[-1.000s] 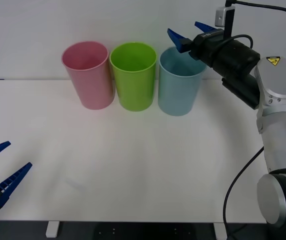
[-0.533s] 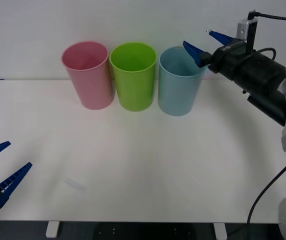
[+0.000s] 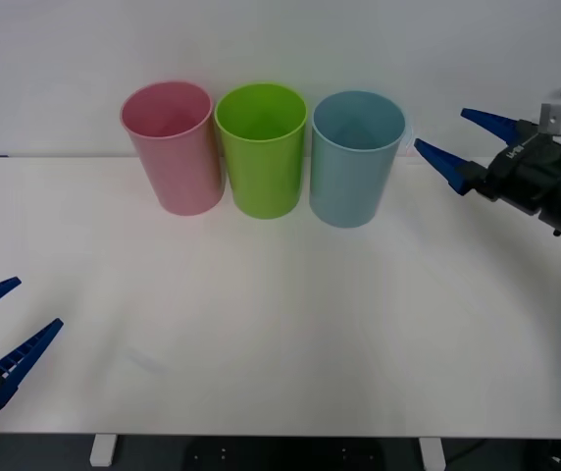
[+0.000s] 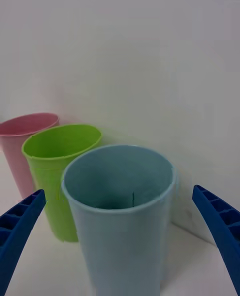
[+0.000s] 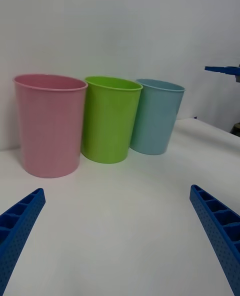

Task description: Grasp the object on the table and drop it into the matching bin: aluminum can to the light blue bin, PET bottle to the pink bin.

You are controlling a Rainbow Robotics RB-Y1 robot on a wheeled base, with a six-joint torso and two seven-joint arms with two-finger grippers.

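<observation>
1. The table (image 3: 261, 334) is the largest thing: a wide, flat white top with rounded corners, smooth and matte.
2. Three tall round plastic bins stand upright in a row along its far edge, each tapering slightly towards the base, long axis vertical and open mouth facing up. From the robot's left they are the pink bin (image 3: 171, 147), the lime green bin (image 3: 262, 149) and the light blue bin (image 3: 355, 157). Neighbours stand just beside one another, rims close.
3. The right arm (image 3: 555, 186), black-cased, reaches in from the right edge of the front view, roughly level, held above the table at about rim height. Its forearm points towards the light blue bin.
4. The right gripper (image 3: 467, 147) sits beside the light blue bin, clear of its rim, fingers spread wide and holding nothing. The fingers are blue, ribbed and wedge-shaped.
5. In the right wrist view the light blue bin's mouth (image 4: 120, 176) lies between the two fingers; what shows of its inside is bare wall, and the bottom is hidden.
6. The left gripper (image 3: 1, 339) waits raised at the table's near left corner, blue ribbed fingers spread apart, empty, pointing across the table.
7. Whether the can is down in the light blue bin cannot be told.
</observation>
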